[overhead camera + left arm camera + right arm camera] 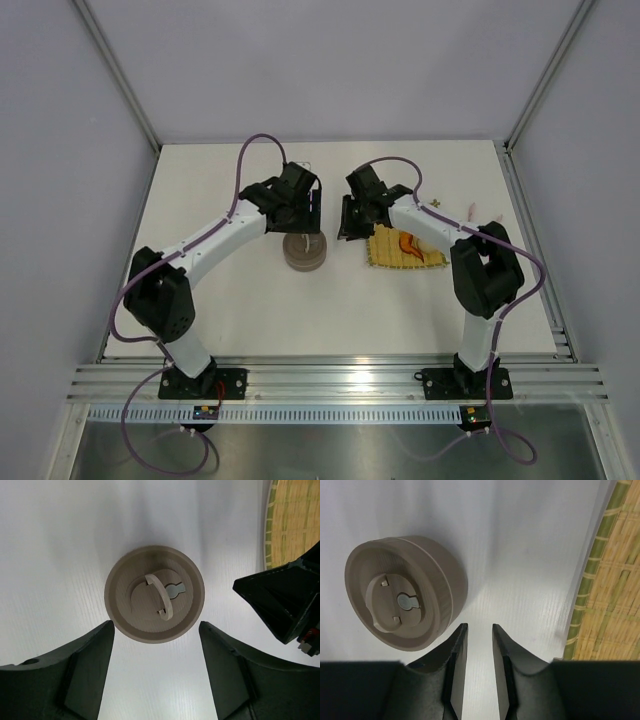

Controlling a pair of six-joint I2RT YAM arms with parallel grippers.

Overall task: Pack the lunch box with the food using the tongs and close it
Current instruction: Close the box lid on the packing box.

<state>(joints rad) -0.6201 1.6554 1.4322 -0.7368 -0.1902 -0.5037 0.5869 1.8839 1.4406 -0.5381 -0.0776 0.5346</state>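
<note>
The lunch box [305, 251] stands on the table between the two arms, its brownish-grey lid on it. In the left wrist view the lid [154, 594] has a thin curved handle standing up. My left gripper [156, 630] is just short of the box, open wide, with nothing between its fingers. My right gripper [479, 627] is beside the lunch box [405, 592] to its right. Its jaws stand a little apart over bare table, so it is open. Orange food [410, 245] lies on the yellow mat. I cannot make out the tongs.
The yellow woven mat [403, 251] lies right of the box, under the right forearm; its edge [615, 580] is close to the right gripper. A few small pale bits [470, 210] lie at the back right. The right gripper's black body [285, 600] shows in the left wrist view.
</note>
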